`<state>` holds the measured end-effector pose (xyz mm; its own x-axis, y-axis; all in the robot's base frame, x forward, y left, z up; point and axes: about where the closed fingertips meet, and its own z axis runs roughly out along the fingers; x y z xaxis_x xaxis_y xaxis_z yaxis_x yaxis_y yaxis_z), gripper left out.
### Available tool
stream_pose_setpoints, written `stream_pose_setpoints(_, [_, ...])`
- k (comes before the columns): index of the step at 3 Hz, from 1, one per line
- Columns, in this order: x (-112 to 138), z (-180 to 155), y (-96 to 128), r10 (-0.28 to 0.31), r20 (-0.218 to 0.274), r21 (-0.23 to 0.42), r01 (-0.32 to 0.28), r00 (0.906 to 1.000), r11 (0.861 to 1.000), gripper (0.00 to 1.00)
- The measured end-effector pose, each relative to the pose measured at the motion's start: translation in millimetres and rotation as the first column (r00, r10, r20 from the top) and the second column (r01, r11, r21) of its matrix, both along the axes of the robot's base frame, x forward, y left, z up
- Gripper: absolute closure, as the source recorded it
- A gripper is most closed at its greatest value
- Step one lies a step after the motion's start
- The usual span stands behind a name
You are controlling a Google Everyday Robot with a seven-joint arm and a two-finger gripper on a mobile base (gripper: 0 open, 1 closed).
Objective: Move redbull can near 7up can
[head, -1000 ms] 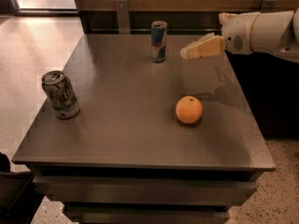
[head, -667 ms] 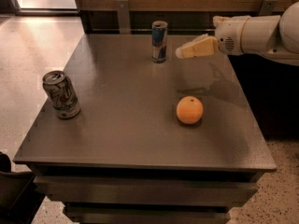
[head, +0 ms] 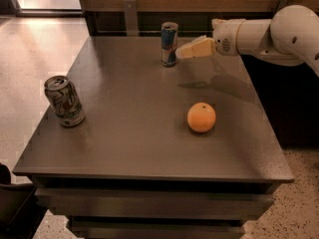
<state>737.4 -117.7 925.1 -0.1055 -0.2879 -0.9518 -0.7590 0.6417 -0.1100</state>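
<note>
The redbull can (head: pixel 169 44), slim, blue and silver, stands upright near the far edge of the table (head: pixel 134 148). The 7up can (head: pixel 64 101), stouter, silver-white with green markings and slightly dented, stands near the left edge, far from the redbull can. My gripper (head: pixel 182 53) reaches in from the right on a white arm, its cream-coloured fingertips just to the right of the redbull can, at about its mid height, close to touching it. It holds nothing.
An orange (head: pixel 201 117) lies on the table right of centre, below the arm. A wooden wall and a dark ledge run behind the table. Tiled floor lies to the left, and a dark object sits at the lower left corner.
The gripper has moved left across the table, from well right of the redbull can to right beside it. The cans and the orange have not moved.
</note>
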Motion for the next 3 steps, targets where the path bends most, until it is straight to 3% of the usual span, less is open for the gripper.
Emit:
stream_pose_setpoints(2, [47,-14,28,0.047,0.006,0.036,-0.047,0.9989,0.998,0.0])
stream_pose_setpoints(3, [59,-17,35,0.059,0.013,0.062,-0.06,0.9982,0.996,0.0])
